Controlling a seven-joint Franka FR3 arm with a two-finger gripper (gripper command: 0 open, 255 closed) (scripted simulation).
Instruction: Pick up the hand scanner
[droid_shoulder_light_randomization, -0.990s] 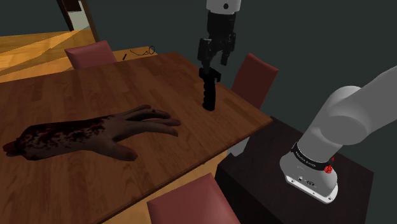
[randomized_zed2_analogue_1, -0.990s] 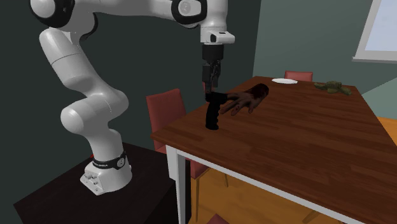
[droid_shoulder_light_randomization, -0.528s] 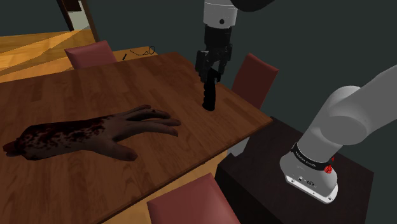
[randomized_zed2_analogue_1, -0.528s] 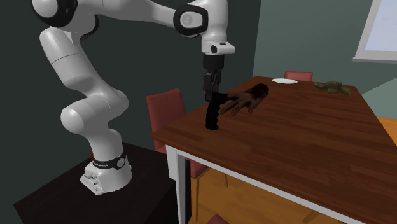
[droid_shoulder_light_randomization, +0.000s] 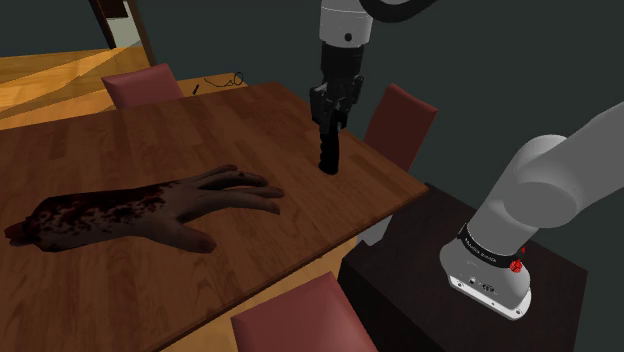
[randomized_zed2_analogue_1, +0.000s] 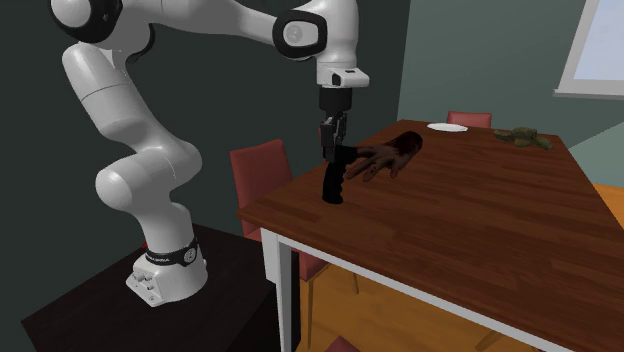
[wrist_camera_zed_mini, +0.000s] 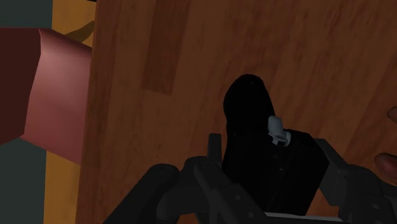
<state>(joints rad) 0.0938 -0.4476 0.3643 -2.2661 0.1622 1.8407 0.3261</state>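
One black hand scanner (droid_shoulder_light_randomization: 328, 152), upright, ribbed handle.

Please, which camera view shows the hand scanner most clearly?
The second exterior view: the black hand scanner stands upright on the table, its side outline showing under the gripper. The shoulder view shows its ribbed handle; the wrist view looks down on its dark top, with a small white part.

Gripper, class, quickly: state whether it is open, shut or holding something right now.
Gripper: shut on the hand scanner, which stands upright on the table.
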